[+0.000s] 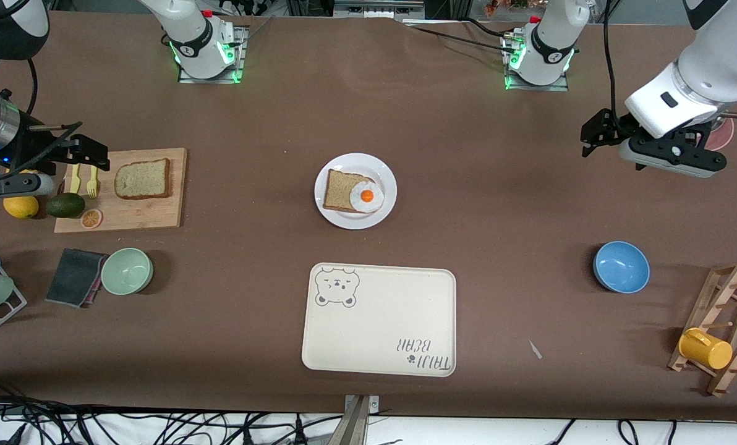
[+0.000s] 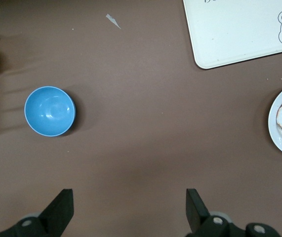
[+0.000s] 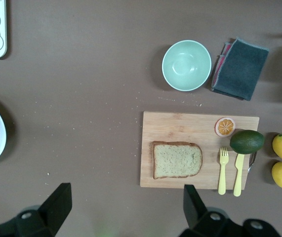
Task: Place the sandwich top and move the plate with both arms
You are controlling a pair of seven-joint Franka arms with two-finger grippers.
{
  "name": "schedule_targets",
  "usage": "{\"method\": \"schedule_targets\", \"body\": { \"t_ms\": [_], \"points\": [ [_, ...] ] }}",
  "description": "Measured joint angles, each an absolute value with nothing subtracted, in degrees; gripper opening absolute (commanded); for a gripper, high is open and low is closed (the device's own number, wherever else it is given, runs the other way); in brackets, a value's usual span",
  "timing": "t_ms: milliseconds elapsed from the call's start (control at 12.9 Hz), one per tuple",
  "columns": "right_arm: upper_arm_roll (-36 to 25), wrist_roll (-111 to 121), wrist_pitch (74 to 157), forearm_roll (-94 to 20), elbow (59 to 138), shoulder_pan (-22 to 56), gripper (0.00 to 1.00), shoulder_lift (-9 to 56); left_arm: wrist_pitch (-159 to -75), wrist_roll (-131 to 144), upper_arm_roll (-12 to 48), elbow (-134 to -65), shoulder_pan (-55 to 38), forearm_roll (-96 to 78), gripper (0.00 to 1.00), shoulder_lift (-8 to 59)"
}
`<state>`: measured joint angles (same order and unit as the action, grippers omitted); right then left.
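Brown table (image 1: 467, 185), seen from across the room, with both arms raised and waiting at its two ends.

Tray (image 1: 381, 321): cream, rectangular, bear-printed, lying nearest the front camera, just in front of the plate.

Cutting board (image 1: 127, 191): wooden, toward the right arm's end. It carries the sandwich top (image 1: 143, 178), a plain slice lying flat, together with a yellow fork and knife (image 1: 83, 180), an orange slice (image 1: 91, 217) and an avocado (image 1: 65, 205) at its edge. A lemon (image 1: 20, 206) rests on the table beside the avocado.

Plate (image 1: 386, 179): white, round, at mid-table. On it lies a bread slice (image 1: 340, 190) with a fried egg (image 1: 366, 196) overlapping one corner.

Blue bowl (image 1: 621, 267): toward the left arm's end, well apart from the plate. A wooden rack (image 1: 724, 334) holding a yellow cup (image 1: 705, 348) stands near it at the table's end.

Green bowl (image 1: 127, 271): nearer the camera than the board, just beside a dark folded cloth (image 1: 75, 277).

Left gripper (image 2: 130, 207): fingers spread wide, grasping nothing, over bare table between bowl and plate.

Right gripper (image 3: 127, 205): fingers likewise spread and empty, over the board's edge beside the sandwich top.
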<state>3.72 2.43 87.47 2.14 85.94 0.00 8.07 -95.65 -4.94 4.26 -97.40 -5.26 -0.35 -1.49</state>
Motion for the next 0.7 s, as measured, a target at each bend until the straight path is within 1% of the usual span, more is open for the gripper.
{"method": "schedule_targets", "body": {
  "t_ms": [466, 699],
  "points": [
    [3.8, 2.5, 87.5, 2.1, 86.2, 0.1, 1.0, 8.2, -95.7, -4.9, 4.5, -97.2, -5.3, -0.4, 1.0, -1.5],
    [4.0, 2.8, 87.4, 2.1, 86.4, 0.2, 1.0, 9.9, -95.7, -4.9, 4.7, -97.2, -5.4, -0.4, 1.0, -1.5]
  ]
}}
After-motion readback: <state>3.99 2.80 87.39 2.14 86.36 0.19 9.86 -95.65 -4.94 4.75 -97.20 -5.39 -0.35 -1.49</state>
